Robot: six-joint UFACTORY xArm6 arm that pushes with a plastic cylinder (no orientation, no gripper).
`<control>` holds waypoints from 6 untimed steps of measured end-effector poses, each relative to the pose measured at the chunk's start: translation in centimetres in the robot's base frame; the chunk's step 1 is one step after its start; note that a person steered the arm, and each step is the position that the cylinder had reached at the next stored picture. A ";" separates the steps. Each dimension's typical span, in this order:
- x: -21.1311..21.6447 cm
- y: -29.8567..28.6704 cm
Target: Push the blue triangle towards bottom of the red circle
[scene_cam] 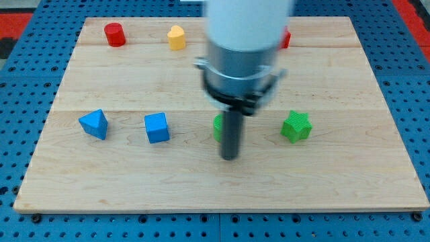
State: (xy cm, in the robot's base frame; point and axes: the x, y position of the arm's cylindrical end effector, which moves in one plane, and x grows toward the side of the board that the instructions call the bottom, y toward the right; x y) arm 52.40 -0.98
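blue triangle [94, 124] far left of my tip [230, 158]

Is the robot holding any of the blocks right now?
No. It has only a rod, and my tip rests on bare wood, just below a partly hidden green block, far right of the blue triangle.

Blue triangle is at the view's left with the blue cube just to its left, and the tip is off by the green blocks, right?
Not quite: the camera view shows the blue cube to the right of the blue triangle, not its left. My tip is indeed by the green blocks.
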 end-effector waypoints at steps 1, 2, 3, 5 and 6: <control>1.5 -3.8; 1.6 -12.1; -1.3 -20.0; -5.7 -22.5; -7.9 -22.0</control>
